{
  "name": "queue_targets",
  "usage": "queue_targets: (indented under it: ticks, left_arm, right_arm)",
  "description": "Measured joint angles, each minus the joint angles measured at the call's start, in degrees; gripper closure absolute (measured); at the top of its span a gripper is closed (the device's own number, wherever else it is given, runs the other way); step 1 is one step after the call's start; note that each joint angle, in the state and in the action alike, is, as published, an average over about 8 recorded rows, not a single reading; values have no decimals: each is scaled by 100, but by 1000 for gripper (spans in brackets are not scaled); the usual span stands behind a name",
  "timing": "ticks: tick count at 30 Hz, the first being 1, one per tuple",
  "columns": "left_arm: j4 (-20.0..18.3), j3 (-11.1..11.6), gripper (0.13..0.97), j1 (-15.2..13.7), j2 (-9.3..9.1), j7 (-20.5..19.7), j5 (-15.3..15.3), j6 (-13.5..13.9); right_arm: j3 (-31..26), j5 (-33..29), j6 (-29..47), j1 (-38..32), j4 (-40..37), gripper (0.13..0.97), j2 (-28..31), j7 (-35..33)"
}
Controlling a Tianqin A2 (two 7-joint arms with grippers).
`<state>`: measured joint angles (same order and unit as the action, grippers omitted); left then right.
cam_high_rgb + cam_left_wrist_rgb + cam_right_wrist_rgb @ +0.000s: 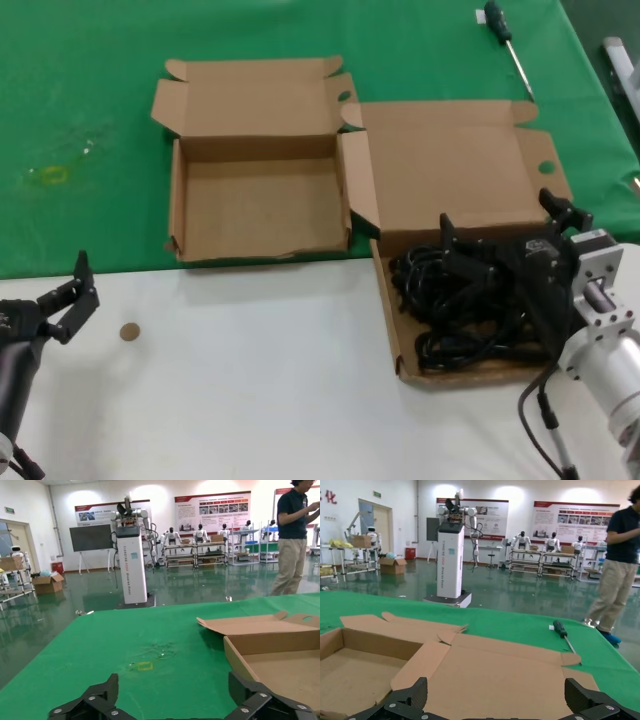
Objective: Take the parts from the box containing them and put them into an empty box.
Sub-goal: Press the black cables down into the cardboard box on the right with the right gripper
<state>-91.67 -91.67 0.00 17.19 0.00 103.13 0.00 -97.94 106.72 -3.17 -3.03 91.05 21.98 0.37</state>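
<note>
While its fingers stand spread apart, the right pincer point(505, 228) hangs low over the wider brown box point(455, 170) at the right of the table point(250, 390), right above the parts point(455, 310), a tangled heap of thin black cords with chunky plugs filling its tray. Just to the left, with its side flap touching that box's lid, lies the narrower empty box point(260, 205), bare brown cardboard with a ragged front wall, on the green cloth point(80, 120). Far left, the left pincer point(68, 298) waits spread open over the white tabletop.
</note>
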Motion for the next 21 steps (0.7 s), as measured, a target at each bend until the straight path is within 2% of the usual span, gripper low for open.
queue_targets:
  ticks: [4,12,13,21]
  left_arm:
    - [0,0,282,0,0,0,0,0]
    - [0,0,465,0,0,0,0,0]
    - [0,0,465,0,0,0,0,0]
    - [0,0,687,0,0,0,0,0]
  right_arm:
    - [-351,368,-215,-94,101,129,502,-36]
    - [-928,934,-177,-365,357,129,1958,8]
    - [-959,951,-100,-389,391,129,2148,30]
    - [-847,666,1333,-471,529,129,3458,25]
